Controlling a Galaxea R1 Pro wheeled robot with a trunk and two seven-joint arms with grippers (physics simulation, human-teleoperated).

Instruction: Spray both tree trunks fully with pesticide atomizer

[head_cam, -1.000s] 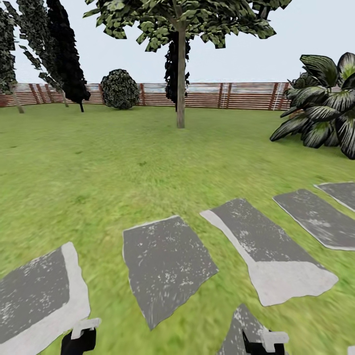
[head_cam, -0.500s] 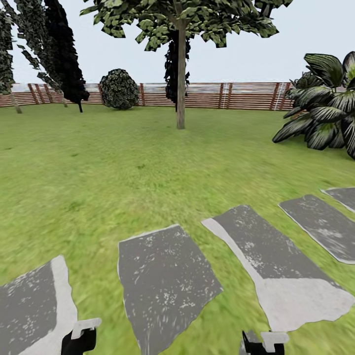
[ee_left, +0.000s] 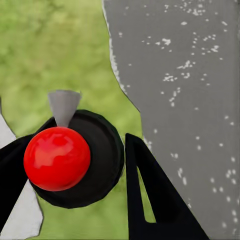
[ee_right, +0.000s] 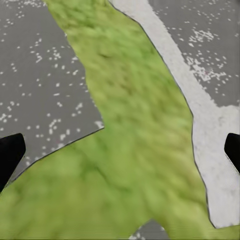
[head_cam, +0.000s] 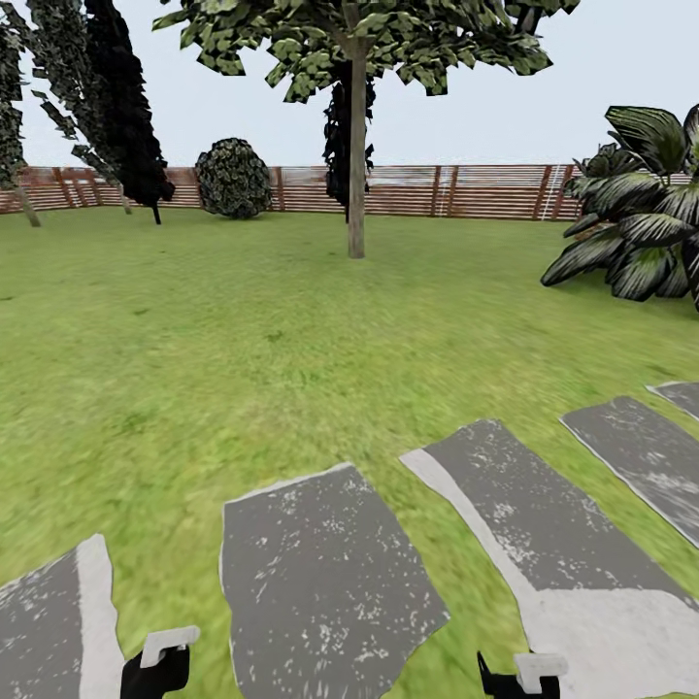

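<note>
Step in hand, as judged: transit across the garden lawn [head_cam: 243, 320] w/ sprayer already picked up.

Left gripper [ee_left: 75, 185]: closed on the pesticide atomizer [ee_left: 57, 157]. Red top sits between the dark fingers [ee_left: 150, 195], black body round it, grey nozzle tip just past the cap. Lawn and one grey slab lie beyond the fingertips.

Right gripper [ee_right: 120, 150]: jaws spread wide, nothing between them; grass strip and slabs [ee_right: 45, 75] beyond.

In the head view the left gripper [head_cam: 160, 665] and right gripper [head_cam: 519, 675] sit low at the frame edge, well apart.

Doing it well (opinion):
- Keep the atomizer clamped and near upright while the base rolls; slab edges may jolt it.
- Search for the two pale-trunked trees; the thin-trunk tree [head_cam: 356, 146] ahead is likely a target.
- Stop near enough that the nozzle faces the trunk before spraying.

Count, head view:
- stepping stones [head_cam: 320, 582]: 5, some cut by the frame
- thin-trunk, dark-leaf trees: approx. 3
- black cone trees [head_cam: 121, 107]: 2
- round bush [head_cam: 233, 178]: 1
- broad-leaf plant [head_cam: 641, 223]: 1
- slat fence [head_cam: 485, 189]: 1
- atomizers: 0
</note>
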